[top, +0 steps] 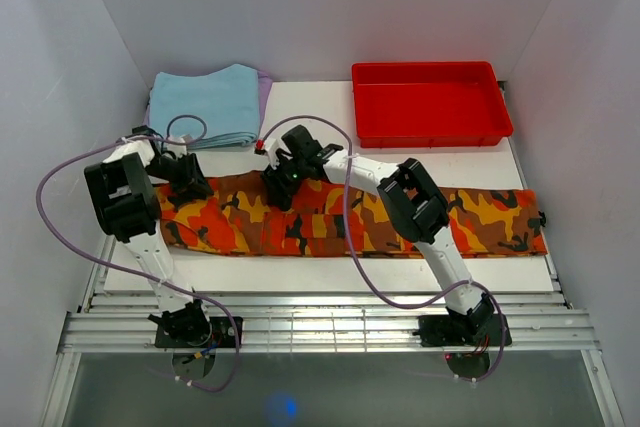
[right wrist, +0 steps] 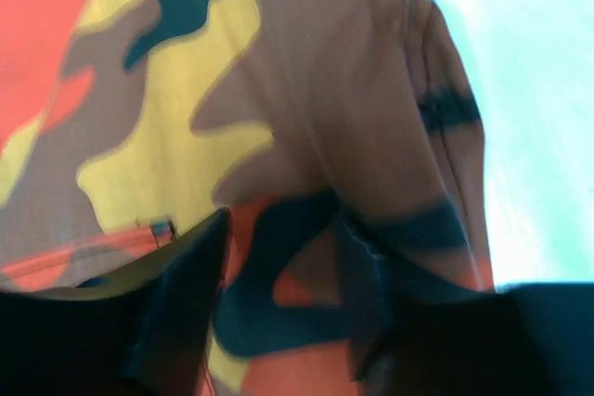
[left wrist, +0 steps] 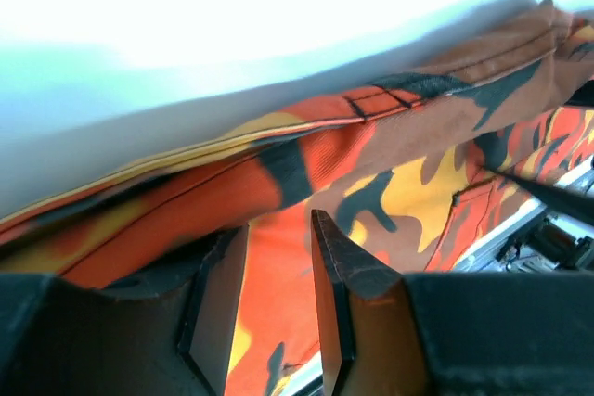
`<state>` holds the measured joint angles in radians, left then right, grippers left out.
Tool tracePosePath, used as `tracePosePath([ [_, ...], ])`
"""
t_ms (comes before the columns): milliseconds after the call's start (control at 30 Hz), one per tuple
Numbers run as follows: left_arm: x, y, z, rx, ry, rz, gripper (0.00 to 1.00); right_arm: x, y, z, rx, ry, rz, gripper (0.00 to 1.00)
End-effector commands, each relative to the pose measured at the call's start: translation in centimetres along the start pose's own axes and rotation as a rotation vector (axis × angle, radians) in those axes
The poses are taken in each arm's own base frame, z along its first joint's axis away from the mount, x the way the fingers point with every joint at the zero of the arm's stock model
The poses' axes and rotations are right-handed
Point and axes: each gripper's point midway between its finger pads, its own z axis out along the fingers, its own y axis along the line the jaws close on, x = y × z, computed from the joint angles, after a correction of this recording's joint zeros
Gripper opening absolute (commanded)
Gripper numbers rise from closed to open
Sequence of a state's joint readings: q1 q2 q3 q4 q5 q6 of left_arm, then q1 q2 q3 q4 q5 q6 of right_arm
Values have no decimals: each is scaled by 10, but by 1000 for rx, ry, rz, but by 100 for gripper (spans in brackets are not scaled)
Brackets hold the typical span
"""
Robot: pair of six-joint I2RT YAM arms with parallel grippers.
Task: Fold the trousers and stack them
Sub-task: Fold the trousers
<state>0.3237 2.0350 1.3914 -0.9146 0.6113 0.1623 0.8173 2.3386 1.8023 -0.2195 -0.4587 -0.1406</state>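
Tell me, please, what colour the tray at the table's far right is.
Red; the tray shows best in the top external view.

The trousers (top: 490,219) are laid lengthwise across the table (top: 330,272), from its left side to its right edge, with a strip of table left along the near side. Behind their left end, at the far left, the folded cloth (top: 205,102) is placed. At the far right the tray (top: 430,133) is set, apart from the cloth. The left gripper (top: 190,182) is positioned at the trousers' far left corner, and the right gripper (top: 280,187) at their far edge, left of the middle.
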Motion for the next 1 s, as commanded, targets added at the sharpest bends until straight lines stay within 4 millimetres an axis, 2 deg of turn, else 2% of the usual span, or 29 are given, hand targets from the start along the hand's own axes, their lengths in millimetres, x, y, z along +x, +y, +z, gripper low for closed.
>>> tracePosePath([
  [0,-43,49,-14,-161,-83,90,46,3,-15,-32,37,34,50,63],
  [67,-58,50,-19,-169,-105,112,48,-19,-11,-55,36,-1,15,71],
  [100,-62,51,-20,-172,-108,123,49,-21,-13,-66,38,-9,17,74],
  [133,-63,52,-20,-172,-97,120,49,-34,-7,-85,34,-34,-3,79],
  [200,-75,52,-28,-188,-119,148,51,-37,-9,-111,46,-48,1,83],
  [233,-76,49,-31,-183,-117,160,52,-36,-2,-132,52,-58,-1,85],
  [267,-82,39,-40,-165,-143,190,52,-29,-1,-143,55,-49,-2,85],
  [300,-87,32,-48,-160,-168,211,54,-22,-7,-160,82,-52,14,84],
  [333,-89,25,-55,-151,-185,233,55,-24,-2,-185,104,-77,5,82],
  [367,-94,7,-71,-118,-229,273,56,9,1,-189,98,-23,40,81],
  [400,-92,-2,-76,-101,-239,289,57,23,-6,-204,125,-16,69,80],
  [433,-89,-9,-80,-87,-247,299,58,30,-2,-220,145,-22,67,78],
  [467,-86,-19,-83,-58,-256,312,59,65,0,-221,138,35,97,77],
  [533,-69,-25,-85,-57,-242,312,59,94,-7,-243,179,66,156,73],
  [567,-63,-25,-83,-62,-234,306,59,117,-6,-246,178,98,201,71],
  [600,-57,-23,-84,-77,-227,298,58,134,-16,-262,203,110,258,68],
  [667,-37,-17,-72,-81,-190,268,56,153,-25,-280,232,125,330,67],
  [700,-31,-16,-70,-83,-186,262,56,163,-41,-300,278,111,390,67],
  [733,-30,-18,-73,-87,-207,274,56,172,-42,-314,291,124,437,67],
  [767,-18,-16,-66,-78,-188,255,56,178,-48,-327,325,126,468,67],
  [800,-14,-17,-64,-75,-188,246,56,183,-63,-353,393,103,514,67],
  [900,-4,-19,-60,-60,-185,226,56,216,-81,-413,588,117,655,70],
  [967,-2,-19,-58,-59,-190,224,56,234,-84,-444,710,145,721,72],
])
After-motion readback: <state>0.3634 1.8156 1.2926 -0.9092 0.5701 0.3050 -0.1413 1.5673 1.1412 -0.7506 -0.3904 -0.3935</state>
